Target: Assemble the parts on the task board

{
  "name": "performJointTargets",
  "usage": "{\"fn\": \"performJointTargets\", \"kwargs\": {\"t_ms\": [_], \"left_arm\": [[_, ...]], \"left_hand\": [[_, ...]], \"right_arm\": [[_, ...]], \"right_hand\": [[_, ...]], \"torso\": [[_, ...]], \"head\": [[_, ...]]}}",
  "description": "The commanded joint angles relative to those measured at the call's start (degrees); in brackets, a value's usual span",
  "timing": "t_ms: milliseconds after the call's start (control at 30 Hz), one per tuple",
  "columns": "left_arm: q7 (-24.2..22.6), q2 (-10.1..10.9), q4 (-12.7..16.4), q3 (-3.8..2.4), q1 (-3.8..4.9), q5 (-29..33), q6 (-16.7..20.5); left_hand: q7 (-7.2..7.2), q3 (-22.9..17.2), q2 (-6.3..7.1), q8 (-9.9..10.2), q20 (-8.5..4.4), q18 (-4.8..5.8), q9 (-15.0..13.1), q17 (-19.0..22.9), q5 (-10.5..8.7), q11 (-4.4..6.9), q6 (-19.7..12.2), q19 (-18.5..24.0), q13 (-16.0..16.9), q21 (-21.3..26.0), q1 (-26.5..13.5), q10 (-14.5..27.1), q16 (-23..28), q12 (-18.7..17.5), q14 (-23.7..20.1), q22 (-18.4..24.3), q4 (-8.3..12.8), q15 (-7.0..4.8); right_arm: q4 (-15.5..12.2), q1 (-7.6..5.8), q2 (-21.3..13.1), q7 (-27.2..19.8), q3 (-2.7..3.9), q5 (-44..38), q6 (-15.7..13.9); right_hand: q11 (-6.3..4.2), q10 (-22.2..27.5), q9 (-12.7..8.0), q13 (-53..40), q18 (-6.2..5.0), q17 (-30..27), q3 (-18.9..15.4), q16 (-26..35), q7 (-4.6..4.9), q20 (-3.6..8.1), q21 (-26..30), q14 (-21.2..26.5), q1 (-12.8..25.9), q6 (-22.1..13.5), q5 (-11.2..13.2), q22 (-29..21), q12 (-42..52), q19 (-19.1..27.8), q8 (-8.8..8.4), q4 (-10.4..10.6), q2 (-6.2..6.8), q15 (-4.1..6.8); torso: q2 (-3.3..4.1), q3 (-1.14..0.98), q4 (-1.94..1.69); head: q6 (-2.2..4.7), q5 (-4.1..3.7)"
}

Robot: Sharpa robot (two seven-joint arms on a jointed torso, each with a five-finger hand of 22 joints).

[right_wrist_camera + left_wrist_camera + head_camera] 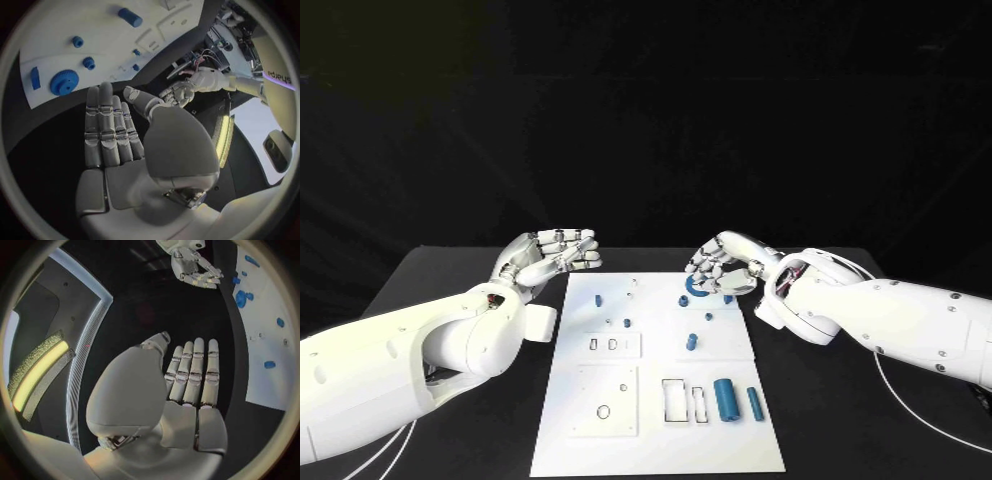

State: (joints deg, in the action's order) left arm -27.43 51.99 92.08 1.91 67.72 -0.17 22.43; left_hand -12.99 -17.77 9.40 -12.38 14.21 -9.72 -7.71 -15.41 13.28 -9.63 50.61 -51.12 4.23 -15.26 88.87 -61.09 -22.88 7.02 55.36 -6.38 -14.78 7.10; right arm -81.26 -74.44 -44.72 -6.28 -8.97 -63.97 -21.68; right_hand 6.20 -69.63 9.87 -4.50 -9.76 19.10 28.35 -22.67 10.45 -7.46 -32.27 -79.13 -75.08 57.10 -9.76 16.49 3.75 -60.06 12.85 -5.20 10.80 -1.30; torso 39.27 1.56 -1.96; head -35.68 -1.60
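The white task board (pixel 653 440) lies lengthwise in the middle of the black table. A blue gear (pixel 692 291) sits near its far edge, partly under my right hand (pixel 726 265), which hovers there holding nothing. In the right wrist view its fingers (pixel 106 125) are partly curled, short of the gear (pixel 62 82). My left hand (pixel 560 250) hangs just off the board's far left corner, fingers (pixel 194 370) partly curled and empty. Small blue pegs (pixel 691 342) stand mid-board. A thick blue cylinder (pixel 726 397) and a thinner one (pixel 753 403) lie near the front right.
The board has rectangular slots (pixel 685 400) and an oval hole (pixel 603 411) in its near half. Cables (pixel 913 410) trail on the table under my right arm. Bare black table (pixel 444 275) lies to either side of the board.
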Motion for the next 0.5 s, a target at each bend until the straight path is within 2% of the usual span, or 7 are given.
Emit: {"fn": "performJointTargets", "kwargs": {"t_ms": [33,133,167,233,333,400,500], "left_arm": [[1.05,0.53,1.20,-0.25,0.14,-4.46,-3.16],[1.50,0.99,2.00,-0.47,0.15,-5.39,-3.06],[1.66,1.16,2.29,-0.54,0.15,-5.64,-2.99],[1.96,1.44,2.80,-0.65,0.15,-6.02,-2.85],[2.29,1.71,3.31,-0.75,0.16,-6.32,-2.75],[2.44,1.83,3.55,-0.80,0.16,-6.44,-2.72],[2.57,1.94,3.76,-0.84,0.16,-6.52,-2.73]], "left_hand": [[0.03,-1.13,0.88,-0.44,-0.43,-0.82,-0.30,-1.27,-0.25,0.19,0.71,-1.06,0.01,-0.78,-0.21,-1.04,-2.04,-0.29,0.39,-0.31,0.00,-0.36],[0.46,-2.21,1.55,-1.06,-1.46,-0.79,-0.87,-3.54,-0.31,0.93,1.47,-3.07,0.21,-2.66,-0.82,-2.88,-5.94,0.10,1.59,-1.14,0.03,-1.23],[0.55,-2.51,1.73,-1.16,-1.67,-0.76,-1.01,-4.13,-0.32,0.96,1.50,-3.33,0.21,-3.09,-1.01,-3.10,-6.89,0.06,1.50,-1.35,0.07,-1.35],[0.67,-2.91,2.08,-1.38,-2.08,-0.75,-1.28,-5.35,-0.35,1.12,1.60,-3.98,0.25,-4.06,-1.36,-3.61,-8.94,0.10,1.82,-1.83,0.23,-1.67],[0.72,-3.27,2.28,-1.54,-2.40,-0.70,-1.52,-6.46,-0.37,1.21,1.58,-4.33,0.26,-4.96,-1.82,-3.86,-10.83,0.06,1.78,-2.30,0.32,-1.86],[0.74,-3.43,2.31,-1.59,-2.50,-0.69,-1.61,-6.84,-0.37,1.23,1.56,-4.39,0.25,-5.28,-1.96,-3.92,-11.48,0.02,1.69,-2.47,0.37,-1.91],[0.76,-3.58,2.36,-1.65,-2.60,-0.68,-1.71,-7.22,-0.37,1.26,1.54,-4.47,0.25,-5.63,-2.12,-3.96,-12.16,-0.02,1.62,-2.66,0.41,-1.96]], "right_arm": [[-0.27,-0.04,0.29,5.21,0.04,-13.21,1.40],[-0.35,-0.05,0.49,6.29,0.05,-15.78,0.83],[-0.36,-0.05,0.59,6.69,0.05,-16.60,0.74],[-0.31,-0.06,0.81,7.40,0.05,-17.88,0.80],[-0.25,-0.06,1.13,8.72,0.05,-19.60,1.63],[-0.15,-0.06,1.40,9.84,0.05,-20.92,2.13],[0.00,-0.05,1.71,11.39,0.05,-22.56,2.89]], "right_hand": [[-0.41,0.75,0.25,-0.20,-0.60,5.04,-0.61,-5.45,-0.61,1.02,-4.66,-4.05,0.28,0.32,-0.08,2.96,-0.14,-2.70,-0.57,0.56,1.18,0.87],[-0.53,2.48,0.99,-1.51,-0.69,18.47,0.26,-21.54,-0.81,1.46,-10.93,-4.41,0.51,0.52,-1.00,7.75,0.54,-3.46,-0.54,1.93,1.86,0.59],[-0.50,3.47,1.17,-1.55,-0.28,28.29,0.22,-31.50,-0.76,1.27,-13.95,-5.99,0.67,0.31,-1.01,10.91,0.57,-4.73,-0.54,2.21,2.33,0.65],[-0.46,4.20,1.66,-1.94,0.68,36.09,0.53,-39.85,-0.65,0.99,-20.49,-5.88,0.58,-0.01,-1.02,18.93,1.23,-6.86,-0.42,2.87,2.67,0.58],[-0.29,5.34,2.08,-2.21,2.10,45.36,0.40,-48.77,-0.65,0.81,-28.55,-7.15,0.70,-0.72,-1.09,29.54,1.63,-10.82,-0.46,3.66,3.06,0.32],[-0.16,6.63,2.27,-2.36,3.15,46.96,-0.60,-50.79,-0.76,0.65,-33.80,-7.06,1.09,-1.53,-0.88,36.71,1.84,-13.83,-0.66,4.36,3.40,0.23],[-0.17,7.39,2.49,-2.53,3.59,50.11,-1.60,-53.58,-0.86,0.57,-36.11,-7.47,1.05,-1.98,-0.83,39.79,2.35,-15.07,-0.68,4.91,3.37,0.21]], "torso": [[1.57,0.16,-0.79],[2.07,0.23,-1.11],[2.25,0.27,-1.20],[2.50,0.34,-1.31],[2.84,0.42,-1.46],[3.01,0.43,-1.52],[3.18,0.42,-1.56]], "head": [[0.01,-0.46],[0.09,-0.73],[0.07,-0.77],[0.11,-0.85],[0.19,-1.01],[0.17,-1.04],[0.27,-1.12]]}}
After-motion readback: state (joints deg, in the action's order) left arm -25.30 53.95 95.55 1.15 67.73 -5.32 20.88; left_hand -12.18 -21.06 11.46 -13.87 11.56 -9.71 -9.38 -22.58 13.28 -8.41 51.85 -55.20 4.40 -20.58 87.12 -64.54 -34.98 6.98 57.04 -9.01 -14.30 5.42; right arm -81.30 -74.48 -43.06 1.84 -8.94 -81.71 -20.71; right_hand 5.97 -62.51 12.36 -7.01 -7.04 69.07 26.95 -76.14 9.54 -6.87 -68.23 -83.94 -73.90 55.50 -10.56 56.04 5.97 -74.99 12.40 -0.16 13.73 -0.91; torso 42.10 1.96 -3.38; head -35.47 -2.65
